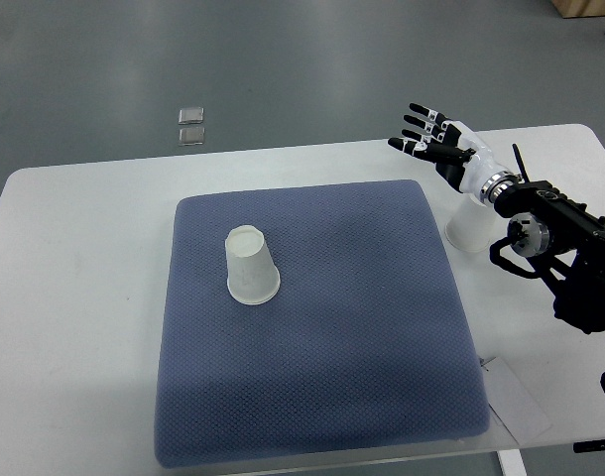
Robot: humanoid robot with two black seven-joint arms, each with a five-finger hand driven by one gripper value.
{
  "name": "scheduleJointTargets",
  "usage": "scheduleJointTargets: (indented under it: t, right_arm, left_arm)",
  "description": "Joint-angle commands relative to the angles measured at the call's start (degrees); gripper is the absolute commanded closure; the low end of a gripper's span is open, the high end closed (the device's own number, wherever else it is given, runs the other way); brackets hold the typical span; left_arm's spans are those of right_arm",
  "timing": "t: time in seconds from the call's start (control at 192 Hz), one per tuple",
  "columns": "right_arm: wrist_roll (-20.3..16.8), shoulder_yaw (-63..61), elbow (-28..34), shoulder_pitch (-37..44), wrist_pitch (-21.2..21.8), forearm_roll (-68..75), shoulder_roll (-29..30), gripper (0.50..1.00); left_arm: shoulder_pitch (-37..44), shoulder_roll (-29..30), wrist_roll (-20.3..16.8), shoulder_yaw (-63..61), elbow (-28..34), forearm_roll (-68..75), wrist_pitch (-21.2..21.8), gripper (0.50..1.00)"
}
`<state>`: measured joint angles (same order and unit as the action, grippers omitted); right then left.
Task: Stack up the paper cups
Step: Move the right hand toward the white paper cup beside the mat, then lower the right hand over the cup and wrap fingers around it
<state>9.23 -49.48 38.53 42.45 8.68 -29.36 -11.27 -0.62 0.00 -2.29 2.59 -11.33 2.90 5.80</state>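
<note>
A white paper cup stands upside down on the left part of the blue mat. A second white paper cup stands on the white table just right of the mat, partly hidden under my right forearm. My right hand hovers above and behind that cup, fingers spread and straight, holding nothing. The left arm does not show.
The white table carries the mat in its middle. A white paper label lies at the mat's front right corner. Two small clear squares lie on the grey floor beyond the table's far edge.
</note>
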Motion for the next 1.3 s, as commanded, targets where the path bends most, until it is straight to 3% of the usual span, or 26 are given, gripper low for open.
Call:
scheduleJointTargets:
  t: [0.0, 0.276, 0.995, 1.292]
  right_arm:
    - [0.17, -0.09, -0.04, -0.08, -0.06, 0.00, -0.07, 0.583]
    - [1.76, 0.00, 0.05, 0.09, 0.11, 0.00, -0.51, 0.581]
    - [1.76, 1.49, 0.58, 2.11, 7.41, -1.58, -7.02, 0.583]
    - [2.72, 1.75, 8.49, 4.05, 11.10, -26.53, -14.31, 0.583]
  left_arm:
    - [0.00, 0.00, 0.00, -0.04, 0.08, 0.00, 0.00, 0.500]
    - [0.00, 0.00, 0.00, 0.04, 0.08, 0.00, 0.00, 0.500]
    - [0.00, 0.00, 0.00, 0.04, 0.00, 0.00, 0.00, 0.500]
    - [0.00, 0.00, 0.00, 0.04, 0.08, 0.00, 0.00, 0.500]
